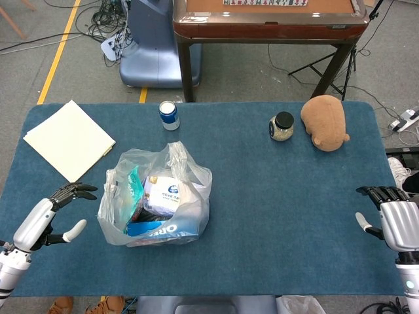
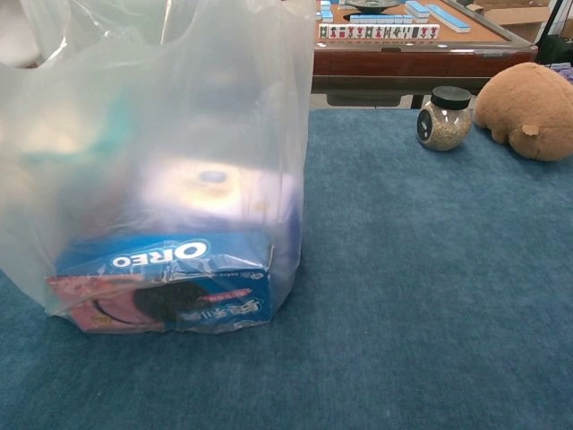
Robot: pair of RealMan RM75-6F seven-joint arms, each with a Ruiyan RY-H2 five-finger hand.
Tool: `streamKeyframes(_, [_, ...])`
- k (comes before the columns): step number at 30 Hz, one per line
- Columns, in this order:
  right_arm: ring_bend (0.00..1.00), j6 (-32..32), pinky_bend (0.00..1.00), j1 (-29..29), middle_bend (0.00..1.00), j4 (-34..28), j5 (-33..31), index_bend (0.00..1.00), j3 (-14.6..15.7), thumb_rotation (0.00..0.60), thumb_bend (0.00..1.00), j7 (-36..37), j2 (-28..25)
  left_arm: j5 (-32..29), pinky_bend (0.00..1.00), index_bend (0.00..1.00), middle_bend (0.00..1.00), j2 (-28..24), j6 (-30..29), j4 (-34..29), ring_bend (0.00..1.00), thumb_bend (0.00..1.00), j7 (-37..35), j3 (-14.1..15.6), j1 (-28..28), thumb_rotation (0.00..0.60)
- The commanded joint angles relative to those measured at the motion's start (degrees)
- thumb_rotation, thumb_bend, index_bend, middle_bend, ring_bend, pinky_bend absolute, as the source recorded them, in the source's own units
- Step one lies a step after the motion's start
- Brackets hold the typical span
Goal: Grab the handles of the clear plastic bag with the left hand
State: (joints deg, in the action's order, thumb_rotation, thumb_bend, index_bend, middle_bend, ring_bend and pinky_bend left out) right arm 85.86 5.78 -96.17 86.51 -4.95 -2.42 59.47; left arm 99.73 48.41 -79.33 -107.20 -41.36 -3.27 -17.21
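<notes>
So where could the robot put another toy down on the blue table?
Bare cloth lies between the plastic bag and the right hand, in front of the jar and plush toy. It is tighter between the bag, paper and left hand.

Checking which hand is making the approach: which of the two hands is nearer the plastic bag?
The left hand, fingers spread just beside the clear plastic bag; the right hand waits at the table's right edge.
</notes>
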Motion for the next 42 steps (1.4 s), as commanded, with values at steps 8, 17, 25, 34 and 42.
streamKeyframes(8, [0.3, -0.08, 0.29, 0.11, 0.38, 0.01, 0.03, 0.34, -0.12, 0.6, 0.27, -0.05, 0.18, 2.05, 0.09, 0.32, 0.22, -2.14, -0.56, -1.49, 0.17, 0.25, -7.7, 1.31, -1.91, 0.204])
streamKeyframes(17, [0.3, 0.41, 0.29, -0.24, 0.38, 0.31, 0.04, 0.34, -0.11, 0.6, 0.27, 0.35, 0.29, 2.25, 0.09, 0.32, 0.22, -3.57, 2.01, -2.89, 0.17, 0.24, -12.06, 2.13, -4.37, 0.137])
streamKeyframes(25, [0.3, 0.61, 0.29, -0.44, 0.38, 0.58, 0.06, 0.34, -0.09, 0.6, 0.27, 0.69, 0.31, 2.85, 0.09, 0.32, 0.22, -4.64, 4.23, -4.31, 0.18, 0.24, -15.3, 2.74, -6.61, 0.117])
streamKeyframes(34, [0.3, 0.54, 0.29, -0.64, 0.38, 0.92, -0.25, 0.34, -0.05, 0.6, 0.27, 0.9, 0.41, 3.36, 0.09, 0.33, 0.22, -5.7, 5.52, -5.74, 0.19, 0.24, -20.47, 3.09, -8.89, 0.104])
streamKeyframes(42, [0.3, 0.23, 0.29, -0.55, 0.38, 1.1, -0.45, 0.34, -0.12, 0.6, 0.27, 0.94, 0.59, 4.43, 0.09, 0.34, 0.22, -7.28, 8.04, -6.53, 0.2, 0.23, -28.0, 3.49, -12.19, 0.089])
